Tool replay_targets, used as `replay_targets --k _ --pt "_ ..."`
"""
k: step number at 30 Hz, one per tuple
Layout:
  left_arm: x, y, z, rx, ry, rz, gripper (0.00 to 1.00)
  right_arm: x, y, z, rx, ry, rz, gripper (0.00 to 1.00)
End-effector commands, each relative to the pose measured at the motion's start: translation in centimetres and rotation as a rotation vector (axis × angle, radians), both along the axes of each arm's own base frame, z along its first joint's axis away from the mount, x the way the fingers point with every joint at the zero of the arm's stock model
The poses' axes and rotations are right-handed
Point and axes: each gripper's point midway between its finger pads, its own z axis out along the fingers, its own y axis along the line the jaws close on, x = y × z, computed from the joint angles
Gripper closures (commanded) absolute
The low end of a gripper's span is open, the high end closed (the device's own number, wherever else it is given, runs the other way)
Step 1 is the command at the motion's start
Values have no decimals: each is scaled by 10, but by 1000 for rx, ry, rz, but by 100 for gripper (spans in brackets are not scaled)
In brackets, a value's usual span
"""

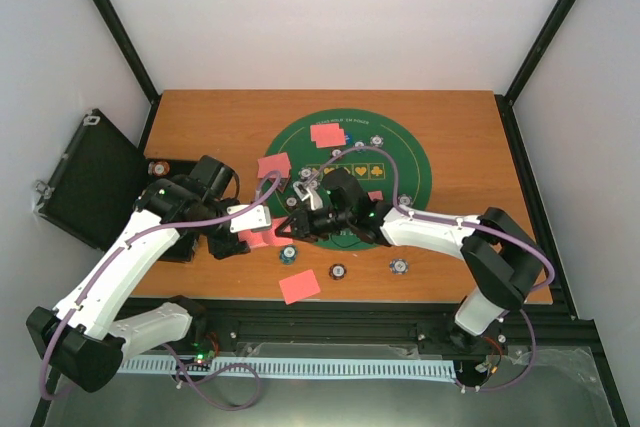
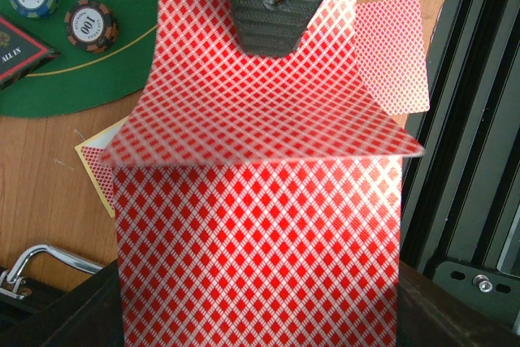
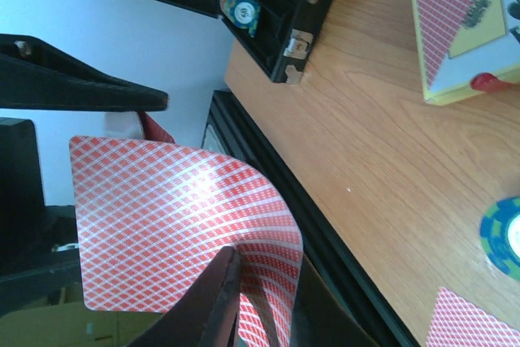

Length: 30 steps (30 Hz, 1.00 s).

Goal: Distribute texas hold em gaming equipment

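Mid-deal, the deck (image 2: pixel 258 258) was clamped in the left gripper (image 1: pixel 252 237), its top card (image 2: pixel 260 115) pinched by the right gripper (image 2: pixel 272 34), to be drawn clear.

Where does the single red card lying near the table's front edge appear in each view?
Top external: single card on wood, low centre-left, by the front rail.
Left wrist: single card upper right, beside that rail.
Right wrist: single card bottom right corner, cut off.
Shared landmark: the black front rail.
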Motion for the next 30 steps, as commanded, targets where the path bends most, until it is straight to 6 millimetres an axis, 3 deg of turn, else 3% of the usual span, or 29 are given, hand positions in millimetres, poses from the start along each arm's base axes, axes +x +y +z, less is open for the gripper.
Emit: replay_targets --k 1,14,19,22,25,30 --pt "4 -5 9 -31 -45 -24 88 3 -7 7 -24 -27 -16 87" --pt "4 -5 7 -31 -44 -26 88 29 -51 28 -49 -77 -67 92" --pt "4 -4 8 -27 -46 -27 88 48 -86 28 -83 -90 -120 92" --pt "4 -4 9 -29 -46 -27 88 68 -121 13 -145 -87 -186 93" --pt "4 -4 8 -28 -44 -28 88 88 -162 -15 -284 -81 -256 94" --pt "3 -5 9 -32 -43 -25 88 114 -204 -59 -444 -43 -322 97"
